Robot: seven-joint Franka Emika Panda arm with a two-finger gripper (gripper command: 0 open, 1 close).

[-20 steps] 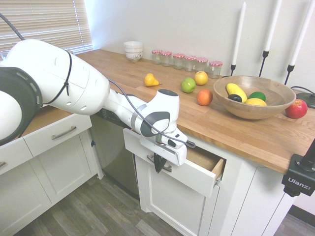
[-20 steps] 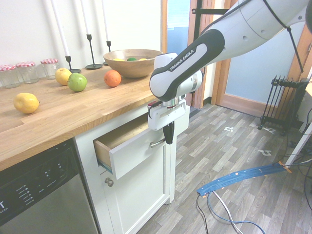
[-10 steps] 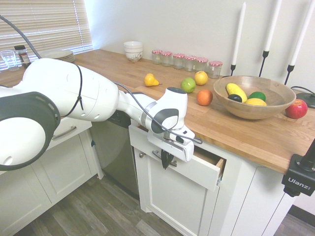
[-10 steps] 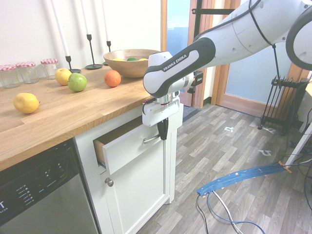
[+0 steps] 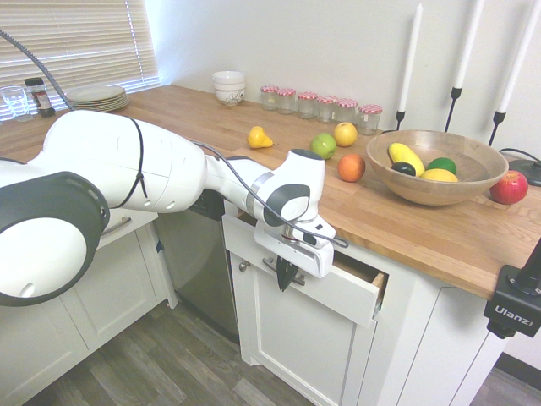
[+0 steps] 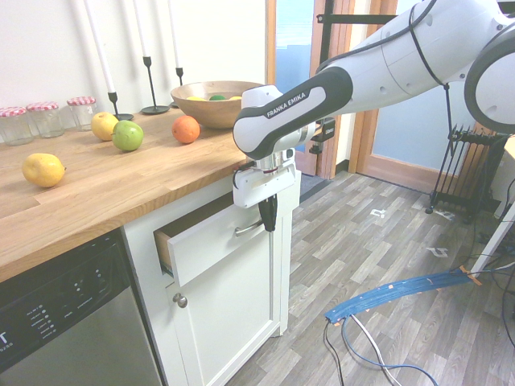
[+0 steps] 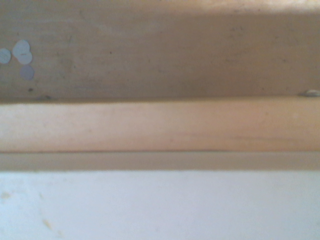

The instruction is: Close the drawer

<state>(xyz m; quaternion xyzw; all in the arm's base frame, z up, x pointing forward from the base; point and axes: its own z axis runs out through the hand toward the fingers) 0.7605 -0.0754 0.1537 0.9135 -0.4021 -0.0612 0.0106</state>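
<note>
Countertop (image 5: pixel 254 118): butcher-block, running from upper left to right edge of the first exterior view; its front edge overhangs the cabinets

Arm (image 5: pixel 127 169): white, entering from the left of the first exterior view, from the upper right in the second

Drawer (image 5: pixel 338 296): centre of both exterior views, just under the counter edge; part open, white front standing proud of the cabinet face, a strip of pale wood interior (image 7: pixel 150 125) showing behind it; silver bar handle (image 6: pixel 248 229) on the front

Dishwasher (image 6: pixel 56 322): lower left of the second exterior view, just beside the drawer's cabinet

Floor (image 6: pixel 386 257): grey plank, open room in front of the drawer

Wooden bowl (image 5: pixel 473 173): right of the first exterior view, holding fruit, set back from the counter edge

Gripper (image 5: pixel 283 277): pointing down at the drawer front beside the handle; dark fingers pressed together, holding nothing

Loose fruit: green apple (image 5: pixel 323 146), orange (image 5: pixel 351 167), well apart from the edge
</note>
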